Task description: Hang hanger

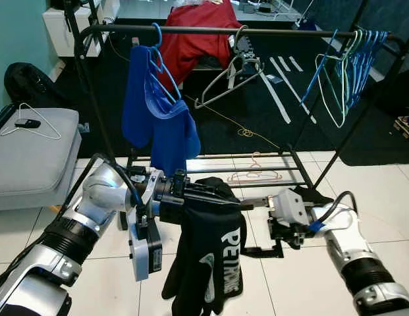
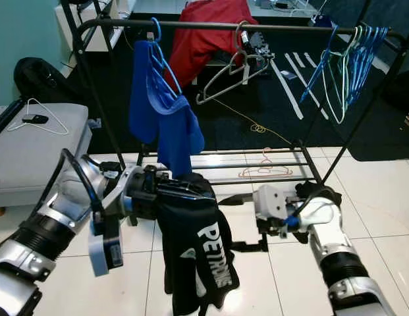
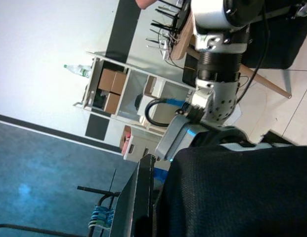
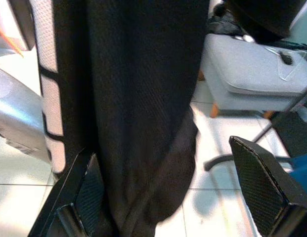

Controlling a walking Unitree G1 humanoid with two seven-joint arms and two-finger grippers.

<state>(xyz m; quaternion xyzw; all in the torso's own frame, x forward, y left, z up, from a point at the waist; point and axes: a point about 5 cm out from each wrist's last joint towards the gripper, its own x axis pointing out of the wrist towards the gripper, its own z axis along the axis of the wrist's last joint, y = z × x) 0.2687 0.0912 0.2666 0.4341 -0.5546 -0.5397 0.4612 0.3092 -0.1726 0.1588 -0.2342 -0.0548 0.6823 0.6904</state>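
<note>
A black garment [image 1: 211, 257] with white lettering hangs draped over my left gripper [image 1: 217, 201], which is shut on it in front of the clothes rack; one black finger [image 3: 138, 197] shows beside the cloth [image 3: 242, 192]. My right gripper [image 1: 251, 228] is open right beside the garment. In the right wrist view its fingers [image 4: 84, 197] stand wide apart with the cloth's edge [image 4: 143, 98] between them. The rack rail [image 1: 211, 29] carries a blue garment [image 1: 158, 118] on a blue hanger, an empty grey hanger [image 1: 230, 76] and several blue and green hangers [image 1: 352, 59].
A red garment [image 1: 201, 33] hangs behind the rail. A grey ottoman [image 1: 33, 158] at the left holds a white wire hanger [image 1: 39, 125] and a small black device [image 1: 26, 123]. A pink hanger [image 1: 257, 172] lies on the rack's base. White tiled floor [image 1: 290, 276] lies below.
</note>
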